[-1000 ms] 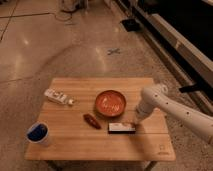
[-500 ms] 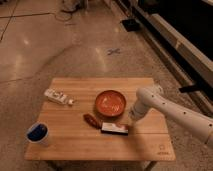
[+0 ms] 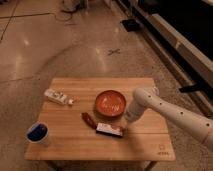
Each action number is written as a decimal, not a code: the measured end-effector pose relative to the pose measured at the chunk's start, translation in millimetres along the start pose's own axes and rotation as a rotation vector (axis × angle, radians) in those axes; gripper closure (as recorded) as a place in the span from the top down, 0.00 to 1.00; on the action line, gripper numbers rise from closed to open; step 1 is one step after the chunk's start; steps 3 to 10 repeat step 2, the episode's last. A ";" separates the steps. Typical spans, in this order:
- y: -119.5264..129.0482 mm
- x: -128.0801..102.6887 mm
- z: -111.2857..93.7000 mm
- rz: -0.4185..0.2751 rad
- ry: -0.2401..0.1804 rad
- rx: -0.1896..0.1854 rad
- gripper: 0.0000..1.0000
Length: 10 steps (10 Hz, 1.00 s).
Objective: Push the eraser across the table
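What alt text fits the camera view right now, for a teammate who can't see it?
A white robot arm reaches in from the right, its tool at the right end of the eraser on the wooden table. An orange bowl sits just behind, a dark red oblong beside the eraser, a white tube and blue cup to the left.

Left of the eraser (image 3: pixel 109 129), a dark red oblong (image 3: pixel 89 120) blocks the way; the claw (image 3: pixel 124 128) sits at its right end; bare tabletop (image 3: pixel 75 145) lies in front.

White arm reaches in from the right, claw (image 3: pixel 124 126) lowered.
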 end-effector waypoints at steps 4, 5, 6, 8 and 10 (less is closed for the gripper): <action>0.3 -0.3 -0.1 0.001 0.000 0.000 0.13; 0.3 -0.3 -0.1 0.001 0.000 0.000 0.13; 0.3 -0.3 -0.1 0.001 0.000 0.000 0.13; 0.3 -0.3 -0.1 0.001 0.000 0.000 0.13; 0.3 -0.3 -0.1 0.001 0.000 0.000 0.13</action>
